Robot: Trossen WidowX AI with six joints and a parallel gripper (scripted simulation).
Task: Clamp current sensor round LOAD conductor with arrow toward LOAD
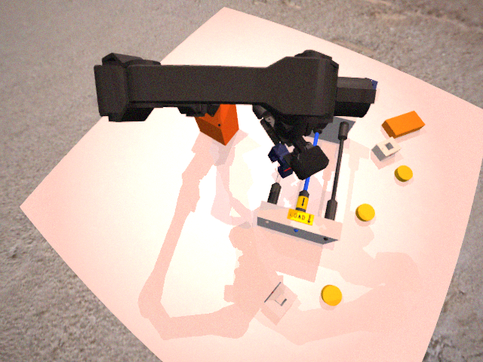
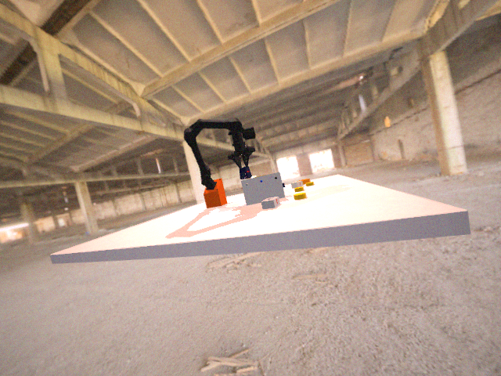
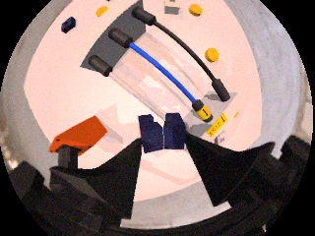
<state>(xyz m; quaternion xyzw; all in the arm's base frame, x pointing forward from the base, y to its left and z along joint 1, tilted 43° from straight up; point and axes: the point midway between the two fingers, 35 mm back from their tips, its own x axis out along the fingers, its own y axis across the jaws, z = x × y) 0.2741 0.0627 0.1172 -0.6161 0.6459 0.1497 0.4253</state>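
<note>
The dark blue split-core sensor point(image 1: 278, 153) point(image 2: 245, 173) point(image 3: 174, 132) is held in the air, its two halves parted by a gap in the wrist view. My gripper point(image 2: 244, 168) point(image 3: 163, 139) is shut on it, one finger on each side. The blue conductor point(image 1: 315, 141) point(image 3: 162, 69) runs between two grey end blocks point(image 1: 269, 221) point(image 2: 263, 192) point(image 3: 104, 48). A yellow sleeve point(image 1: 302, 203) point(image 3: 203, 111) with an arrow and the yellow LOAD marker point(image 1: 300, 216) point(image 3: 217, 125) are at its near end. The sensor is off to the left of this conductor. Its arrow is not readable.
A black conductor point(image 1: 338, 167) point(image 3: 189, 50) and a pale one point(image 3: 134, 93) flank the blue one. A red-orange box point(image 1: 218, 126) point(image 2: 214, 196) stands left. An orange block point(image 1: 404, 124), a white holed block point(image 1: 385, 149), yellow discs point(image 1: 364, 213) and a pale block point(image 2: 270, 202) lie around.
</note>
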